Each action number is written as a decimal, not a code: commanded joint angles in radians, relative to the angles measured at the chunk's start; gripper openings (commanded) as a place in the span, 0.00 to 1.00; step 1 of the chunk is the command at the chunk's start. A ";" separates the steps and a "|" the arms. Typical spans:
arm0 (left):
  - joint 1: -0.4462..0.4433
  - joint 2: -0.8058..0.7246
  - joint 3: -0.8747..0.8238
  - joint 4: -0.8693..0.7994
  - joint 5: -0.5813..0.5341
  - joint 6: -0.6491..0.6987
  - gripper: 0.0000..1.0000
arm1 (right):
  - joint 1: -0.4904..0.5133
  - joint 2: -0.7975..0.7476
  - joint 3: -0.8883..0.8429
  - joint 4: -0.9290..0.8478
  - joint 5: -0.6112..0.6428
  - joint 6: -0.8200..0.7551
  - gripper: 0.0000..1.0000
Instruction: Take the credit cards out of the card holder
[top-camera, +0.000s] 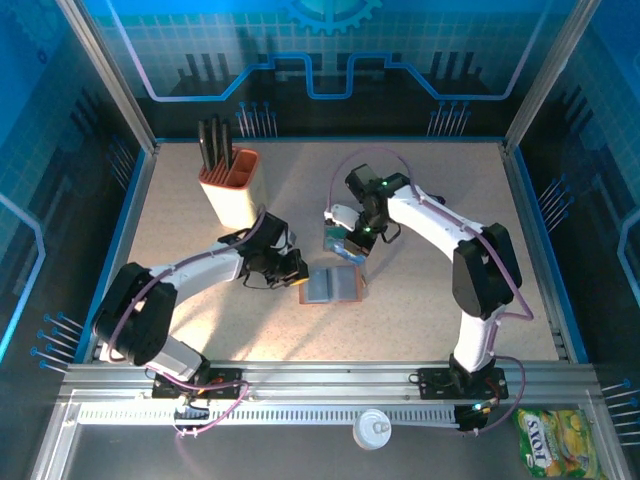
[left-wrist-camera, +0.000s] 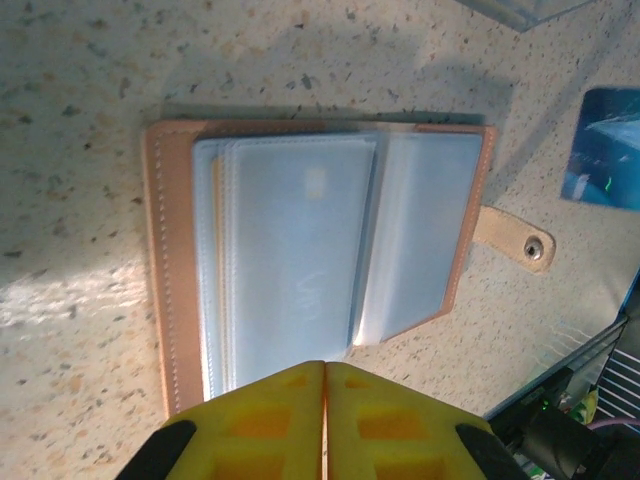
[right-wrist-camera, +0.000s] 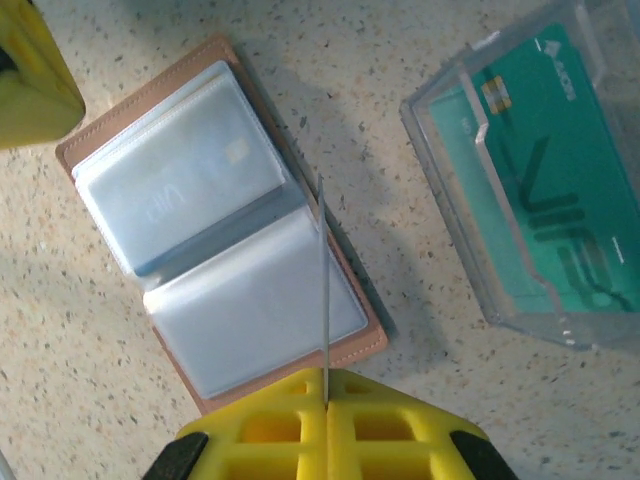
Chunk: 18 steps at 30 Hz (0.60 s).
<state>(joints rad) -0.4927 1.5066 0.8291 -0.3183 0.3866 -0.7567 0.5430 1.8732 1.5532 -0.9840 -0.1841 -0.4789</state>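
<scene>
On my overhead feed the left arm (top-camera: 200, 265) and right arm (top-camera: 440, 222) show white link shells and black joint housings. A purple-grey cable (top-camera: 372, 153) runs along each. Green status lights (top-camera: 381, 184) mark the right wrist. The left tool (left-wrist-camera: 325, 368) and right tool (right-wrist-camera: 327, 378) carry yellow moulded fingers (left-wrist-camera: 280, 415) with square recesses.

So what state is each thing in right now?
Brown leather card holder: open flat, snap strap undone.
Pale card: tucked inside the holder.
Left pincer: shut at the holder's edge.
Right pincer: shut on a thin card, edge-on.
Clear plastic case: holds a teal card.
Orange-and-cream knife block: upright.
</scene>
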 joint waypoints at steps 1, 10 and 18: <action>0.006 -0.055 -0.038 -0.045 -0.028 0.004 0.10 | -0.002 0.046 0.111 -0.135 -0.018 -0.172 0.00; 0.007 -0.094 -0.059 -0.052 -0.046 -0.015 0.10 | -0.055 0.244 0.447 -0.297 -0.026 -0.260 0.00; 0.009 -0.135 -0.086 -0.063 -0.068 -0.031 0.10 | -0.092 0.382 0.665 -0.350 -0.014 -0.299 0.00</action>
<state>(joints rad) -0.4927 1.4044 0.7597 -0.3504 0.3374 -0.7681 0.4694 2.2055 2.1513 -1.2613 -0.1905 -0.7376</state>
